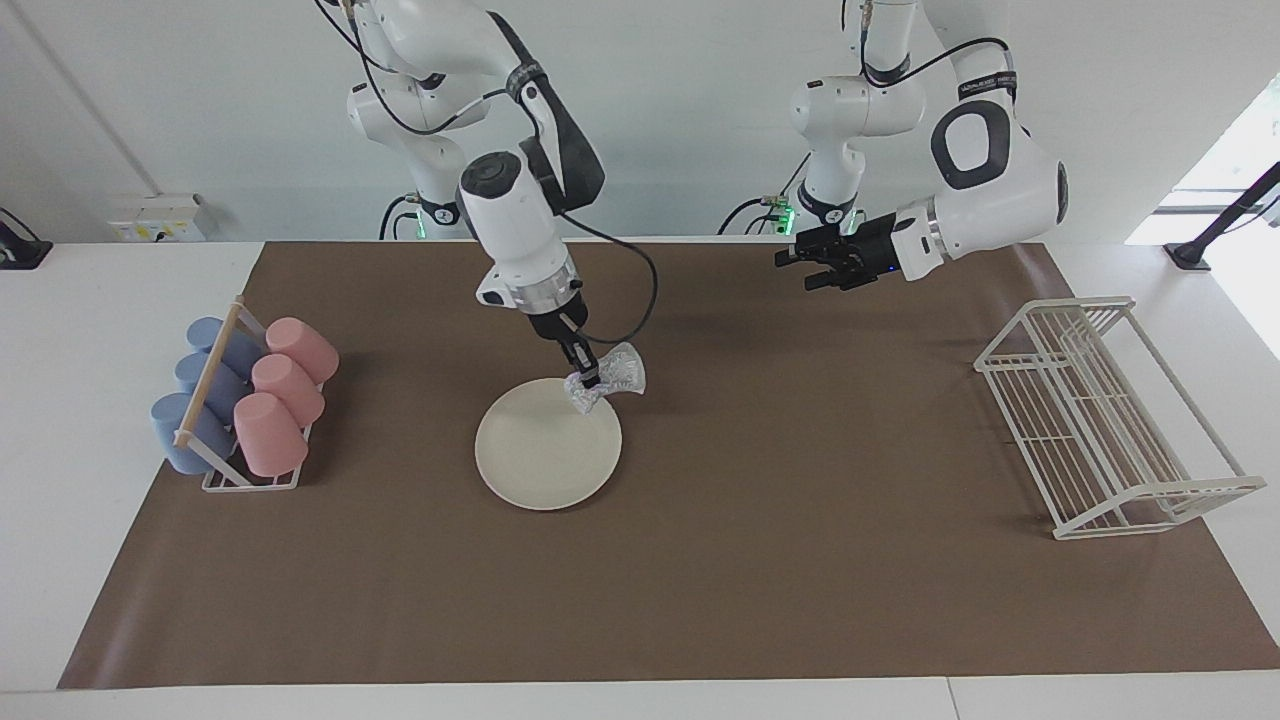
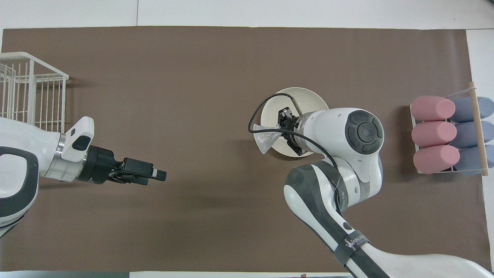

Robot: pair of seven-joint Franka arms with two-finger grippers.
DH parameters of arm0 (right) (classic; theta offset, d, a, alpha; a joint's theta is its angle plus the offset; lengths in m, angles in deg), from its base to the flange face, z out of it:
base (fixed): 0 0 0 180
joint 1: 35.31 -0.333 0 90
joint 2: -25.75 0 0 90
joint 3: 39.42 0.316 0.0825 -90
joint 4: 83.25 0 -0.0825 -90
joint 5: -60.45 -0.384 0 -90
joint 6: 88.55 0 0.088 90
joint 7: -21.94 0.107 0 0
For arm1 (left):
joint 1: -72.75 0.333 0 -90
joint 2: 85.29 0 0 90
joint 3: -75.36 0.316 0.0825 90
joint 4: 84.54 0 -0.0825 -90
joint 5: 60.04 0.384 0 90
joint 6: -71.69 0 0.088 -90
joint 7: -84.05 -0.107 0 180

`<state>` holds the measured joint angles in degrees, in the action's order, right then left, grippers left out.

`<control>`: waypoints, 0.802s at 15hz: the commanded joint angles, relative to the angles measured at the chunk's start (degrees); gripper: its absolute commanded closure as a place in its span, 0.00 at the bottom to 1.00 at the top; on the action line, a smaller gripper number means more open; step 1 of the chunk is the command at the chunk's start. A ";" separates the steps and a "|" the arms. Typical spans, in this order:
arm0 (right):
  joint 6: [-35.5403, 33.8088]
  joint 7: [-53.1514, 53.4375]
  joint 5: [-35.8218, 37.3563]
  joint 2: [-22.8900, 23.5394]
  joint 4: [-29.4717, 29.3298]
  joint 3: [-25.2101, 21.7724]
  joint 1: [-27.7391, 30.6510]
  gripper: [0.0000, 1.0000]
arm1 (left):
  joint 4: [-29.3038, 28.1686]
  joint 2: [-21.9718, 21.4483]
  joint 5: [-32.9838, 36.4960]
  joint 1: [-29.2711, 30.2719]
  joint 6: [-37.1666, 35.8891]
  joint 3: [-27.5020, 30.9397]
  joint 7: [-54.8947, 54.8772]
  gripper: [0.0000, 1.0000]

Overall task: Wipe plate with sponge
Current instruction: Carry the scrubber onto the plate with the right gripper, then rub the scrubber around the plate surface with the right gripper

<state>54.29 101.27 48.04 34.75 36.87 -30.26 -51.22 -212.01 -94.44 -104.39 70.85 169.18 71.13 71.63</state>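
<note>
Sponge [image 1: 607,381] is hanging pinched in the right gripper's [image 1: 590,383] closed fingers, just over the plate's [image 1: 540,460] rim; left gripper [image 1: 800,262], fingers spread and empty, is drawing back over the worktop [image 1: 800,450].

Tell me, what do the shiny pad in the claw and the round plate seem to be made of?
The sponge, pinched by the right gripper, looks like soft, cloth-like mesh: it crumples and glitters silvery. The plate looks like matte cream plastic or ceramic: smooth, no gloss; which one cannot be told.
</note>
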 commanded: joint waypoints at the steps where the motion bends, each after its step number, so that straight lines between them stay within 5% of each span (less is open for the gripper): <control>1: 4.29 -3.47 -0.95 1.27 4.07 0.77 1.06 1.00 | 0.56 -0.61 7.85 0.40 1.39 -0.35 0.90 0.00; 12: 8.51 -20.61 -1.12 7.70 4.16 0.77 11.25 1.00 | 0.83 -0.44 13.94 0.32 4.21 -0.35 0.99 0.00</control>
<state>60.38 83.47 48.04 40.63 40.63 -30.23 -40.98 -211.43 -94.44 -91.81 70.88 172.70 71.15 71.65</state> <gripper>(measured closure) 0.916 0.000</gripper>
